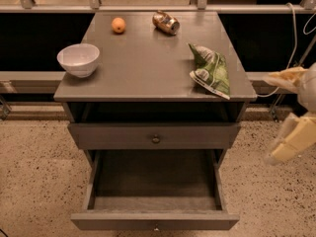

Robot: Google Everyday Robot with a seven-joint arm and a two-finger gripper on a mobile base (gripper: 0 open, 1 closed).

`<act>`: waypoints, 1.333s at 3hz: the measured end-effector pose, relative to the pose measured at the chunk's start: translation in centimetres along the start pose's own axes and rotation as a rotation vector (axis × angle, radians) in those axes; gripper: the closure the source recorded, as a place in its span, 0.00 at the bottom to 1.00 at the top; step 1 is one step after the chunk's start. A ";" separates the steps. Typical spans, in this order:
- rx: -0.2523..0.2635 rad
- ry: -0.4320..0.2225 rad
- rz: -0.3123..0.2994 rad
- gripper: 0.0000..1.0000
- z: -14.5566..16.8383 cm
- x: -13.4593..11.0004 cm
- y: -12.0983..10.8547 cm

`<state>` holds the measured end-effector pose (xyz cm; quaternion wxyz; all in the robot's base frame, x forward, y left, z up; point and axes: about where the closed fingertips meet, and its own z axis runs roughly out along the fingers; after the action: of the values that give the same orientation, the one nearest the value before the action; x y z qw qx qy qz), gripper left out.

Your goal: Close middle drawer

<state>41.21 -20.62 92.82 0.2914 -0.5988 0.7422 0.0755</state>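
The middle drawer (155,220) is pulled far out of the grey cabinet, low in the camera view. Its deep box is empty and its small knob (156,227) sits at the bottom edge. Above it the top drawer front (155,135) with a round knob is shut. The lowest drawer is hidden under the open one. My gripper (271,118) hangs at the right edge, beside the cabinet's right side and above the floor. It is clear of the drawer, with its pale fingers (295,141) spread apart and empty.
On the cabinet top (148,68) stand a white bowl (78,59), an orange (118,24), a tipped can (166,22) and a green chip bag (211,70). A white cable (292,38) hangs at the right. Speckled floor (39,181) lies on both sides.
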 end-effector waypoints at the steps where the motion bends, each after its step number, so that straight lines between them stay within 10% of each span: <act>1: -0.018 -0.030 -0.022 0.00 1.2 -0.7 0.1; 4: -0.073 -0.676 -0.011 0.00 19.7 -2.1 5.7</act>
<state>42.90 -8.24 76.39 0.4995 -0.5540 0.5972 0.2947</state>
